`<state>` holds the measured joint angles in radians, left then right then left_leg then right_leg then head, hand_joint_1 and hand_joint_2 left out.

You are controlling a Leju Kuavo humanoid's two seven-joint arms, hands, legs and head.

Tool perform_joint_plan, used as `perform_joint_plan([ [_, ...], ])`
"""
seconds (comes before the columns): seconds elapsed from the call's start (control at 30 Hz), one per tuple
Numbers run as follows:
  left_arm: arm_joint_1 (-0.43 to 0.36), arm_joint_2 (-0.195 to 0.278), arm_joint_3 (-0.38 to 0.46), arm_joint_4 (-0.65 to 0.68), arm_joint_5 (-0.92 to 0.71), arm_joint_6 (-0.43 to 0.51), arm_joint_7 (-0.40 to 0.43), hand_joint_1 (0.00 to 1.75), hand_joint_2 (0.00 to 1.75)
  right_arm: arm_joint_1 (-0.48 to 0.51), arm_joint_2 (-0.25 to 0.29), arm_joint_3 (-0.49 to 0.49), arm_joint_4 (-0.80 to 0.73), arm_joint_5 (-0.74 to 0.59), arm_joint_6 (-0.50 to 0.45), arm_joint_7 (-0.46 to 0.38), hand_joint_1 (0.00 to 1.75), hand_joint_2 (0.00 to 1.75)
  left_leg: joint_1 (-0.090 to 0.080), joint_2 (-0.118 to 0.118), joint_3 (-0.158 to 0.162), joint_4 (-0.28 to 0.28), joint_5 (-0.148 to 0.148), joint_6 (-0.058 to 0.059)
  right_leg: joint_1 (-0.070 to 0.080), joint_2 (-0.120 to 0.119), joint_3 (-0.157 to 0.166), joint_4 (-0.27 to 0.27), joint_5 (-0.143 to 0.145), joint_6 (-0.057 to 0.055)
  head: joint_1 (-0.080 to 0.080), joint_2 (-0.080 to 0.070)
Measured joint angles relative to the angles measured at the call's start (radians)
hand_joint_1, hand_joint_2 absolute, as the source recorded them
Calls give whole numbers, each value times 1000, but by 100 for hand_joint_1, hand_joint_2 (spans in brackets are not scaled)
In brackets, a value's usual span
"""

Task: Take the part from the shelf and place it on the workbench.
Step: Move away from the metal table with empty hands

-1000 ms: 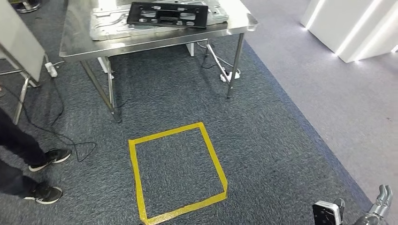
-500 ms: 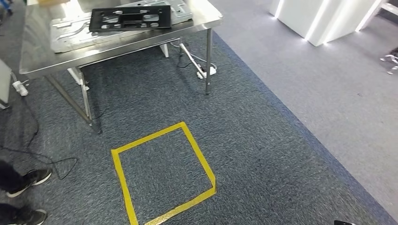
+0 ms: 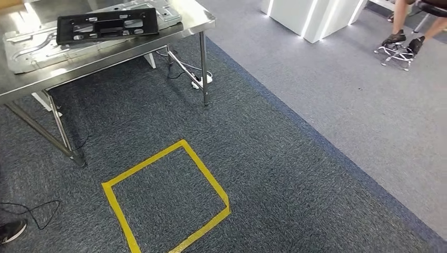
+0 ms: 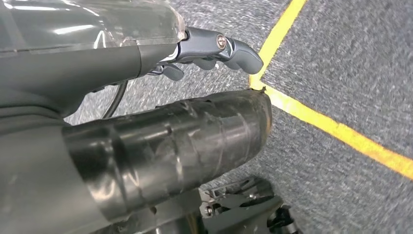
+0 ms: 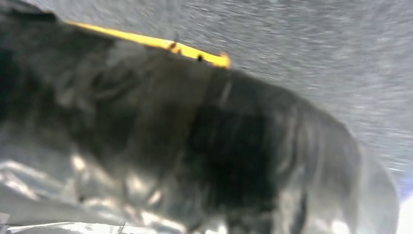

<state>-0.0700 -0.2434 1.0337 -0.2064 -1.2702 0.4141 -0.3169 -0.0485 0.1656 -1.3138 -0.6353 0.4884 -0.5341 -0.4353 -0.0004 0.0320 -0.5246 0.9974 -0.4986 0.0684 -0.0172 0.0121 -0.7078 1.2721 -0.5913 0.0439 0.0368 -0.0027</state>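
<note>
Left hand hangs down by the robot's side, over the dark carpet, and its dark fingers curl a little with nothing in them that I can see. Near it on the floor runs a yellow tape line, part of the yellow tape square in the head view. Far off stands the shiny metal workbench, and a flat black part lies on top of it, on a grey metal sheet. No shelf is in sight, so I cannot tell if this black part is the one to fetch. A cable lies on the carpet near a shoe, and the robot's feet could catch on it if it walks that way. A person's legs are by a chair, far away. The right wrist view is too blurry, so I cannot tell how the right hand is.
</note>
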Motion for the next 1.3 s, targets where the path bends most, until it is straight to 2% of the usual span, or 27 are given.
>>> perform_joint_plan([
  [0.03, 0, 0, 2, 0, 1, 0, 0, 0, 0, -2, -2, -6, 20, 0, -7, 11, 0, 0, -2, 14, 0, 0, -1, 0, 0, -4, -3, 11, 4, 1, 0, 0],
  [0.07, 0, 0, 3, 0, 2, 1, 0, 0, 0, -3, -4, -12, 38, -1, -13, 24, 0, 0, -3, 26, 0, 0, -2, 0, 0, -9, 16, -17, 25, 0, 0, 0],
  [0.13, -2, -1, 6, 0, 2, 1, -1, 0, 0, -5, -7, -22, 68, -4, -25, 47, 0, 0, -5, 46, 5, 0, -6, -3, 3, -40, 92, -150, 80, -7, 0, 0],
  [0.2, -3, -1, 9, 0, 4, 2, -2, 0, 0, -10, -9, -29, 93, -3, -38, 68, 0, 0, -10, 63, 10, 2, -12, -12, 11, -69, 145, -247, 108, -17, -1, 0],
  [0.23, -5, -1, 11, 0, 5, 2, -2, 0, 0, -13, -9, -32, 106, -1, -45, 79, 0, 0, -11, 71, 12, 2, -14, -17, 15, -74, 151, -262, 109, -22, -1, 0],
  [0.3, -8, -3, 14, 0, 5, 3, -2, 0, 0, -14, -9, -38, 130, 7, -57, 106, 0, 0, -11, 82, 16, 4, -19, -28, 15, -53, 149, -264, 113, -31, -1, 0],
  [0.37, -10, -4, 15, 0, 5, 5, -2, 0, 0, -15, -8, -41, 153, 18, -68, 138, 0, 0, -7, 48, 7, 34, -44, -39, 10, -34, 152, -270, 119, -42, -1, 0],
  [0.43, -7, -5, 17, 0, 5, 6, -1, 0, 0, -18, -8, -42, 176, 33, -75, 166, 0, 0, -2, -4, -39, 140, -105, -47, 7, -15, 151, -273, 122, -51, -2, 0],
  [0.5, -4, -5, 18, 0, 5, 6, 1, 0, 0, -20, -7, -42, 198, 59, -76, 194, 0, 0, 1, -21, -99, 267, -156, -51, 8, 9, 149, -272, 123, -55, -2, 0],
  [0.53, -3, -5, 19, 0, 4, 7, 2, 0, 0, -19, -6, -41, 210, 82, -73, 215, 0, 0, 2, -22, -114, 294, -156, -52, 9, 22, 148, -271, 123, -55, -2, 0],
  [0.57, -3, -4, 19, 0, 3, 8, 2, 0, 0, -18, -4, -38, 223, 115, -68, 240, 0, 0, 3, -24, -109, 280, -134, -52, 9, 35, 149, -269, 123, -54, -2, 0],
  [0.6, -3, -4, 19, 0, 1, 8, 3, 0, 0, -17, -1, -31, 237, 152, -62, 265, 0, 0, 5, -30, -87, 229, -97, -52, 8, 49, 149, -266, 122, -53, -2, 0],
  [0.67, -2, -4, 20, 0, -2, 9, 3, 0, 0, -16, 8, -5, 264, 215, -52, 309, 0, 0, 10, -73, -31, 95, -32, -50, 8, 75, 146, -255, 119, -47, -2, 0],
  [0.73, -2, -4, 20, 0, -6, 9, 3, 0, 0, -17, 18, 20, 285, 238, -46, 334, 0, 0, 12, -107, -6, 32, -16, -46, 8, 96, 137, -247, 118, -37, -2, 0],
  [0.8, -5, -4, 20, 0, -10, 9, 2, 0, 0, -15, 28, 34, 303, 247, -37, 355, 0, 0, 9, -94, -3, 25, -14, -35, 5, 116, 130, -249, 122, -23, -2, 0],
  [0.83, -6, -4, 20, 0, -12, 9, 1, 0, 0, -14, 34, 41, 312, 254, -31, 363, 0, 0, 9, -82, 0, 19, -9, -27, 4, 110, 128, -246, 120, -17, -2, 0],
  [0.9, -5, -4, 20, 0, -15, 10, 0, 0, 0, -13, 44, 56, 326, 278, -14, 376, 0, 0, 10, -55, 4, 7, 0, -12, 6, 64, 104, -196, 86, -10, 1, 0],
  [0.93, -4, -4, 20, 0, -17, 10, 0, 0, 0, -14, 48, 66, 332, 293, -5, 380, 0, 0, 9, -40, 4, 5, 1, -8, 6, 32, 78, -141, 54, -8, 2, 0],
  [0.97, -2, -4, 20, 0, -18, 11, 0, 0, 0, -15, 51, 76, 338, 307, 1, 383, 0, 0, 7, -25, 2, 4, 1, -6, 5, 12, 46, -74, 21, -5, 2, 0],
  [1.0, -1, -4, 20, 0, -19, 11, 0, 0, 0, -15, 54, 86, 343, 317, 5, 384, 0, 0, 5, -10, 1, 5, 0, -5, 3, 2, 17, -14, -2, -3, 2, 0],
  [1.03, 0, -3, 20, 0, -19, 11, 0, 0, 0, -15, 56, 94, 347, 323, 7, 385, 0, 0, 4, 5, 1, 5, -1, -5, 1, -3, 1, 20, -9, 0, 2, 0],
  [1.07, 0, -2, 20, 0, -19, 11, 0, 0, 0, -14, 58, 100, 351, 327, 10, 386, 0, 0, 3, 18, 2, 5, -2, -5, -1, -7, 5, 16, 4, 1, 2, 0],
  [1.1, -1, -2, 20, 0, -20, 11, 1, 0, 0, -13, 59, 105, 355, 333, 15, 387, 0, 0, 3, 29, 4, 5, -4, -7, -2, -13, 30, -28, 33, 0, 2, 0],
  [1.13, -2, -2, 20, 0, -21, 11, 1, 0, 0, -12, 59, 112, 357, 344, 23, 386, 0, 0, 2, 39, 7, 5, -7, -9, -1, -27, 69, -99, 68, -2, 2, 0],
  [1.2, -2, -2, 20, 0, -26, 11, 1, 0, 0, -13, 59, 130, 362, 374, 46, 379, 0, 0, -1, 57, 13, 7, -13, -17, 8, -63, 133, -220, 109, -12, 2, 0],
  [1.23, -3, -2, 20, 0, -28, 11, 0, 0, 0, -14, 60, 142, 365, 390, 58, 372, 0, 0, -3, 65, 15, 7, -16, -22, 12, -74, 146, -248, 114, -18, 2, 0],
  [1.3, -6, -2, 19, 0, -31, 10, -4, 0, 0, -14, 61, 165, 369, 409, 81, 354, 0, 0, -4, 81, 20, 6, -19, -33, 18, -62, 144, -256, 114, -28, 2, 0],
])
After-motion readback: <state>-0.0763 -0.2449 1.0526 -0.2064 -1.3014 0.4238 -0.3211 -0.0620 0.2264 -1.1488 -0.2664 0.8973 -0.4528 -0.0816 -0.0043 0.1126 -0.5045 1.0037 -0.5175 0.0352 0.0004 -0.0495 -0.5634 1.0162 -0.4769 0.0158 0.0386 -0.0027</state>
